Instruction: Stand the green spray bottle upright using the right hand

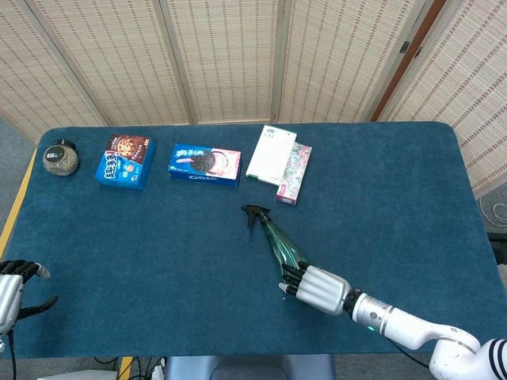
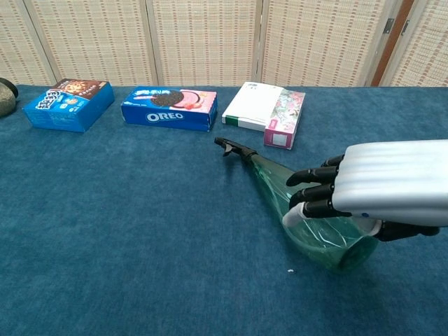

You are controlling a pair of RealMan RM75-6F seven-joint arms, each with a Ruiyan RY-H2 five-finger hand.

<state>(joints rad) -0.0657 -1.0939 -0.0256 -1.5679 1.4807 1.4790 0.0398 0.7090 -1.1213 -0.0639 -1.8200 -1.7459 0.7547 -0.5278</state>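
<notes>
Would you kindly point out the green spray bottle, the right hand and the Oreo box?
green spray bottle (image 2: 269,178), chest view, neck.
right hand (image 2: 392,183), chest view, back.
Oreo box (image 1: 205,162), head view, top face.

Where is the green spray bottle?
The green spray bottle lies tilted on the blue table, right of centre, under the right hand, nozzle toward the white box.

Bright, even lighting; sharp frames

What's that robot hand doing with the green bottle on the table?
The robot's right hand is wrapped over the fat end of a green spray bottle that lies on its side on the blue table, nozzle pointing towards the snack boxes. It is meant to stand the bottle upright, which is not yet done. The left hand rests idle at the table's edge.
</notes>
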